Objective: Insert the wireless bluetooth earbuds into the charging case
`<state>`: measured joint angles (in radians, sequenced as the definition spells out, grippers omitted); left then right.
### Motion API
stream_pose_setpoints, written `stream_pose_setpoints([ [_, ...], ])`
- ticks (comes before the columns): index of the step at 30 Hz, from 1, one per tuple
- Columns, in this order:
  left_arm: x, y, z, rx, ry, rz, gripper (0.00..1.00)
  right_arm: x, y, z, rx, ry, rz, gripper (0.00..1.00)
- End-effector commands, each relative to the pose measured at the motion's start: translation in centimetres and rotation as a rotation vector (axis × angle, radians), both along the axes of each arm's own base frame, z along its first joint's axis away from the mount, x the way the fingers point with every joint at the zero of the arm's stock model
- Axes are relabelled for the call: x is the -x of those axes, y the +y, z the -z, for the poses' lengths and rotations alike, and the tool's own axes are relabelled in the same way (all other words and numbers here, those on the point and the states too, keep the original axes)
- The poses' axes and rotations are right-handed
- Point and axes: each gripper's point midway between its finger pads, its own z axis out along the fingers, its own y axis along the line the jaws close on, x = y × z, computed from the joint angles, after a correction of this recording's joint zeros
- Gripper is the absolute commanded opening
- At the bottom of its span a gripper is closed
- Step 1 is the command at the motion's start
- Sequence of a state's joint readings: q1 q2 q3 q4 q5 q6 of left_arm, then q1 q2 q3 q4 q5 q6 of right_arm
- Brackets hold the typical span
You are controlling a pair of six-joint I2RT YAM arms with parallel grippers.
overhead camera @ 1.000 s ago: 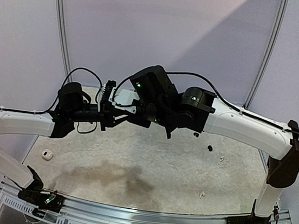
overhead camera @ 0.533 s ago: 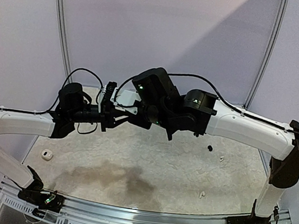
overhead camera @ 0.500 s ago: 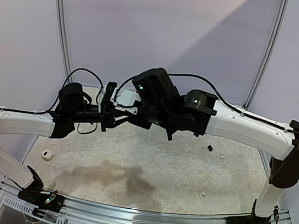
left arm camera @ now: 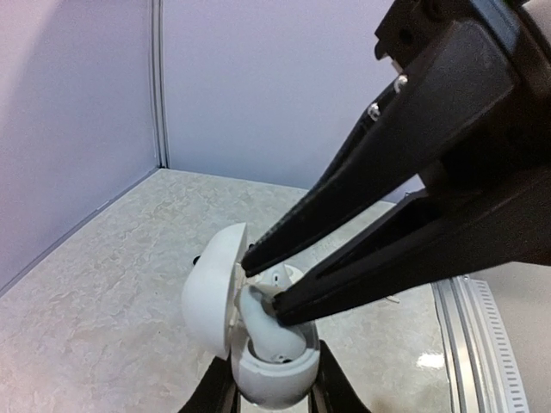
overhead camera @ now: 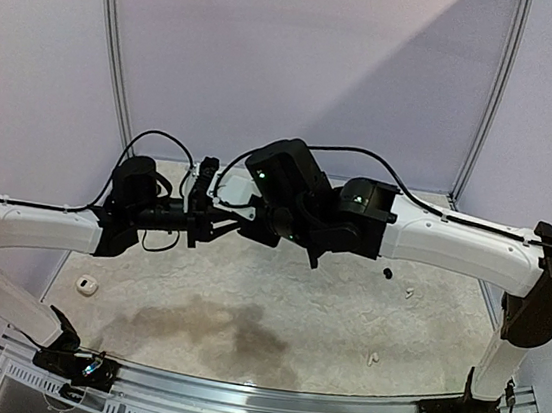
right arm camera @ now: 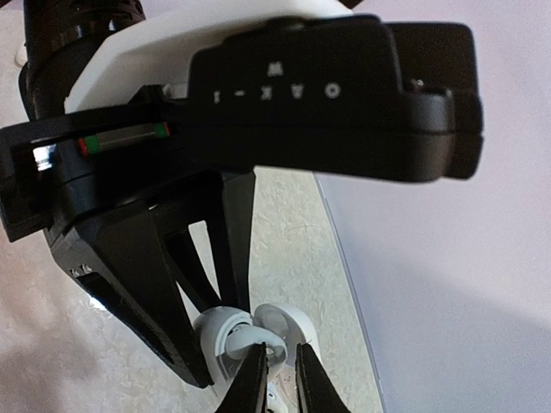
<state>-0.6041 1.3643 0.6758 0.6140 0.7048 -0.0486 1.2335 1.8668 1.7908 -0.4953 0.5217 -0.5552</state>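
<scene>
The right pincer (left arm camera: 258, 286) reaches in from the upper right, its two black fingers narrowed to a slim gap around a white earbud (left arm camera: 255, 301). Whether they pinch it or only flank it I cannot tell. The left pincer (left arm camera: 274, 394) is clenched on the base of the open charging case (left arm camera: 269, 379), held in the air above the middle of the desk (overhead camera: 343, 316), its lid (left arm camera: 209, 292) swung up. The bud sits at the right fingertips, long axis tilted, lower end in the well, upper end leaning toward the lid. Seating it likely needs a short push down that axis by the right arm.
</scene>
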Motion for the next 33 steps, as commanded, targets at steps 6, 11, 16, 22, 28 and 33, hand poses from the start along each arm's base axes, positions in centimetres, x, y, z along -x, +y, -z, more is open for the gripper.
stream_pose_setpoints([
  [6, -0.2, 0.2, -5.5, 0.126, -0.171, -0.026, 0.00, 1.5, -2.0, 5.0, 0.172, 0.085, -0.017, 0.13],
  [11, 0.0, 0.1, -5.5, 0.122, -0.180, -0.012, 0.00, 1.3, -1.6, 4.7, 0.161, 0.071, -0.026, 0.13],
  [16, -0.3, 0.2, -5.3, 0.122, -0.163, -0.023, 0.00, 1.1, -1.4, 3.8, 0.110, 0.084, -0.016, 0.13],
  [22, -0.4, 0.2, -4.9, 0.115, -0.144, -0.025, 0.00, 1.4, -1.5, -1.2, -0.094, 0.106, -0.028, 0.13],
  [28, -0.4, 0.2, -4.9, 0.111, -0.143, -0.020, 0.00, 2.1, -1.6, -4.8, -0.219, 0.120, -0.068, 0.13],
  [33, -0.4, 0.1, -4.8, 0.103, -0.147, -0.019, 0.00, 2.5, -1.7, -6.6, -0.283, 0.124, -0.091, 0.15],
])
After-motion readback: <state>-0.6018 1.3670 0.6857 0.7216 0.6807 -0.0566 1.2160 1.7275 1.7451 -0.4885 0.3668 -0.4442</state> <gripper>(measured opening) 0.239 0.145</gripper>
